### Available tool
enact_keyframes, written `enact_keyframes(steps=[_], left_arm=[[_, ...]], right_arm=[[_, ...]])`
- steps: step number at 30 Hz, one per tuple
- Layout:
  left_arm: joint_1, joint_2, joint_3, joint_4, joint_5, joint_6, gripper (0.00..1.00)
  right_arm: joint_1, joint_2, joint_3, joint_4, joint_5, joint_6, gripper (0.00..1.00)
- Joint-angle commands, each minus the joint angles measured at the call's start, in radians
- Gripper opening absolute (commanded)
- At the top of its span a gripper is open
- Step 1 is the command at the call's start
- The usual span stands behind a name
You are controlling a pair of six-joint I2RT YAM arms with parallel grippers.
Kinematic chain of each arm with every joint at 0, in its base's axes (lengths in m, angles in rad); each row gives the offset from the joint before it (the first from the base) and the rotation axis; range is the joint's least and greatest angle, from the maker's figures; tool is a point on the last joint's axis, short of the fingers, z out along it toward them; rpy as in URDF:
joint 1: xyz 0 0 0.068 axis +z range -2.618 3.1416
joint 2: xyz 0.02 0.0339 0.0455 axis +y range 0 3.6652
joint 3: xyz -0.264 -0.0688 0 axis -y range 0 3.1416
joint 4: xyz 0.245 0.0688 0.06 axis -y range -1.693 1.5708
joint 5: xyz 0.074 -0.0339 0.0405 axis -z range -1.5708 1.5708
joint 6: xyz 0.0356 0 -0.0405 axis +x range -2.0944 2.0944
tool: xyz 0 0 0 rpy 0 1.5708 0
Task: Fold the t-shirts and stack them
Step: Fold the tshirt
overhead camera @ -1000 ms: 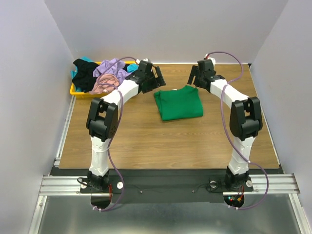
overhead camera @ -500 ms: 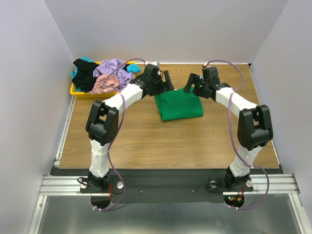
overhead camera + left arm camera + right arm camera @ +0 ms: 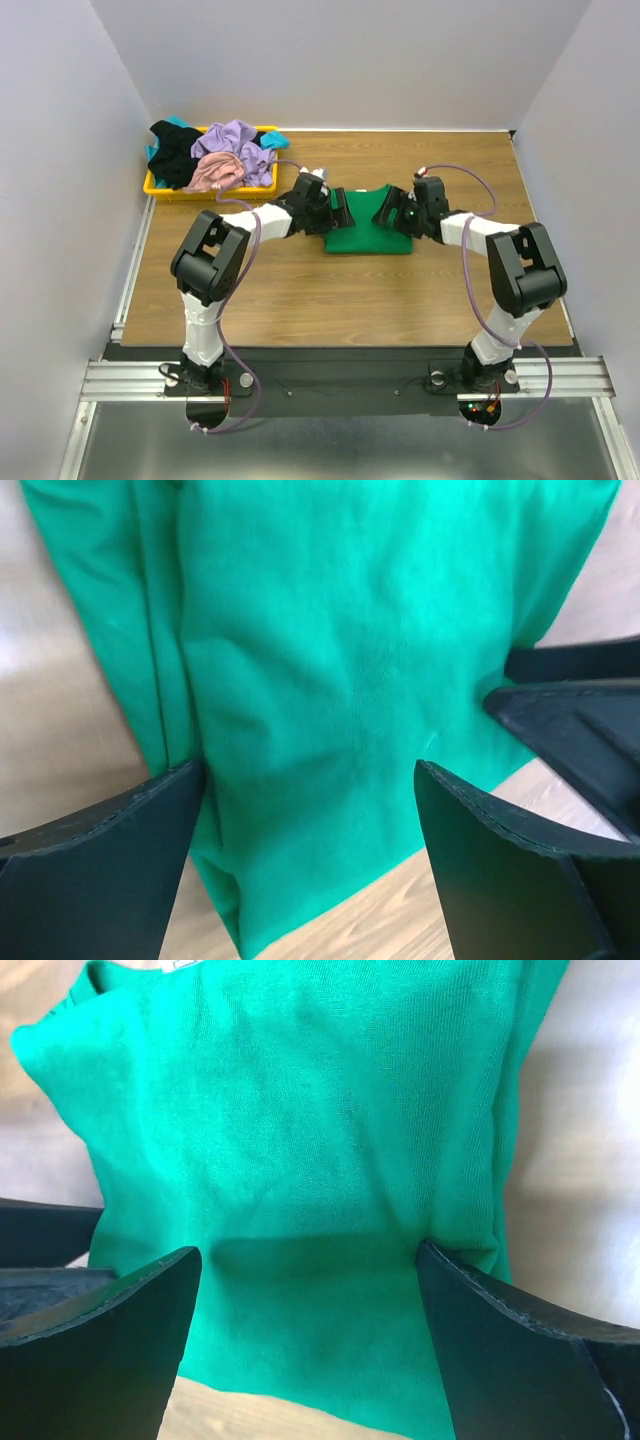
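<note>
The brown wood desk [image 3: 300, 300] sits between white walls. The green tee [image 3: 366, 232] lies flat in the middle of it, folded in at the sides. The other tees [image 3: 215, 160] are in a heap in the tray [image 3: 150, 188] at the far left corner.

The left gripper [image 3: 337, 212] is low at the green tee's left edge. The right gripper [image 3: 390, 212] is low at its right edge. Both have their fingers wide apart with green cloth between them, and they hold nothing.

What could go wrong? If a gripper pinches only the top layer, the fold may fall open when it lifts. If one side pulls more than the other, the tee may twist or slide. The two grippers are close together, so they could bump.
</note>
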Motion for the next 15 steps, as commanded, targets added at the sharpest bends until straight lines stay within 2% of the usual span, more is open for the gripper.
enact_keyframes(steps=[1, 8, 11, 15], left_arm=[[-0.065, -0.098, -0.157, 0.062, -0.001, 0.005, 0.98], [-0.115, -0.252, -0.454, 0.097, -0.085, -0.066, 0.98], [-0.149, -0.332, -0.531, 0.102, -0.108, -0.109, 0.98], [-0.195, -0.415, -0.535, 0.103, -0.117, -0.104, 0.98]], right_arm=[[0.063, -0.053, -0.173, -0.064, -0.004, 0.075, 0.95], [0.154, -0.281, -0.370, -0.067, 0.072, 0.139, 0.95], [0.192, -0.357, -0.428, -0.068, 0.074, 0.167, 0.95], [0.232, -0.464, -0.434, -0.079, 0.052, 0.156, 0.95]])
